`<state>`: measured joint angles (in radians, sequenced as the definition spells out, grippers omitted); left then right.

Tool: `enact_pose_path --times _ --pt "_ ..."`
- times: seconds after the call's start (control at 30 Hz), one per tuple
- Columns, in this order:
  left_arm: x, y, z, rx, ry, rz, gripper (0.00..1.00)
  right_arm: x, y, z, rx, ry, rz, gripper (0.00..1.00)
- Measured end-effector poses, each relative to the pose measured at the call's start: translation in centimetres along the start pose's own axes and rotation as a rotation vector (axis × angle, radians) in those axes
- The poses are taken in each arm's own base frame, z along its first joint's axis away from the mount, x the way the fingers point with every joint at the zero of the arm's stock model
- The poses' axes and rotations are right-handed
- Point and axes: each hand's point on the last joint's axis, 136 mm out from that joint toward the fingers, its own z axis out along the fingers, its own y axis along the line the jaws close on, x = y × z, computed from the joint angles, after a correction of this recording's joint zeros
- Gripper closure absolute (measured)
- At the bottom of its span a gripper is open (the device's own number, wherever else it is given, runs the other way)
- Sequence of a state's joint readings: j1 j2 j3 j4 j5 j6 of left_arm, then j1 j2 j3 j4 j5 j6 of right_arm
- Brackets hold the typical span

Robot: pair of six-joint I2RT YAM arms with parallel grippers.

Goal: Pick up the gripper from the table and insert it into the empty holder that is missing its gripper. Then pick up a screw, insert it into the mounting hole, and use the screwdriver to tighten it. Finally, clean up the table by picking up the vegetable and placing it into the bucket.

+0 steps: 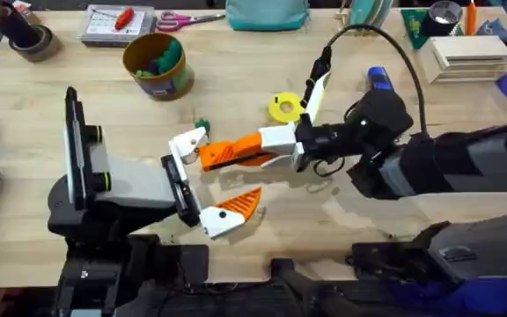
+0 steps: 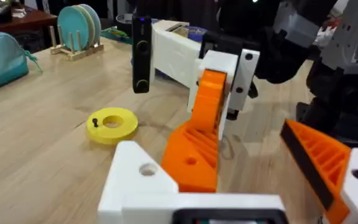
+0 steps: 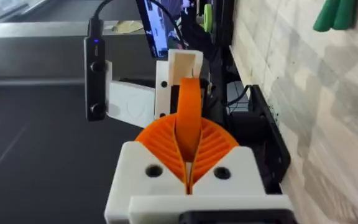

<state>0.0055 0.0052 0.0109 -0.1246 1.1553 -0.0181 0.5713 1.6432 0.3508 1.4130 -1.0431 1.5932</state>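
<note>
Right gripper (image 1: 223, 155), pinching small orange ridged plastic wedge fingertip (image 1: 216, 156), beside white angular empty holder (image 1: 187, 141) on spread left gripper (image 1: 202, 176). Risk: misaligned wedge jams or drops.

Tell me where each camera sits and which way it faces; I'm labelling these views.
Overhead: above the arms' bases, looking down and forward over the table; both arms show.
Left wrist: on the left arm, facing the right gripper; its own empty holder in front.
Right wrist: on the right arm, facing the left arm; its own fingers clamp the gripper.
Shared: both wrist views and overhead show that orange gripper.
</note>
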Motion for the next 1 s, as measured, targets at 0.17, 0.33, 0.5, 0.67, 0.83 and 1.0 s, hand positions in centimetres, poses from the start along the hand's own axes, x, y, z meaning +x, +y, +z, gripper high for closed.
enact_pose_path --times 0.17,0.33,0.5,0.67,0.83,1.0 --pt "0.0 -0.01 0.0 0.0 0.0 0.001 0.015 0.1 0.5 0.15 -0.016 0.0 -0.028 0.991" --pt "0.0 -0.01 0.0 0.0 0.0 0.002 0.016 0.12 0.5 0.21 -0.016 0.0 -0.027 0.991" --pt "0.0 -0.01 0.0 0.0 0.0 0.002 0.015 0.03 0.51 0.21 -0.016 -0.006 -0.028 0.991" --pt "0.0 -0.01 0.0 0.0 0.0 0.002 0.015 -0.21 0.51 0.22 -0.016 -0.02 -0.028 0.991" --pt "0.0 0.01 0.0 0.0 0.0 -0.001 0.015 -0.32 0.12 0.32 -0.014 -0.023 -0.023 0.991" --pt "0.0 0.0 0.0 0.0 0.0 -0.001 0.015 -0.33 0.17 0.75 -0.016 -0.015 -0.027 0.991"
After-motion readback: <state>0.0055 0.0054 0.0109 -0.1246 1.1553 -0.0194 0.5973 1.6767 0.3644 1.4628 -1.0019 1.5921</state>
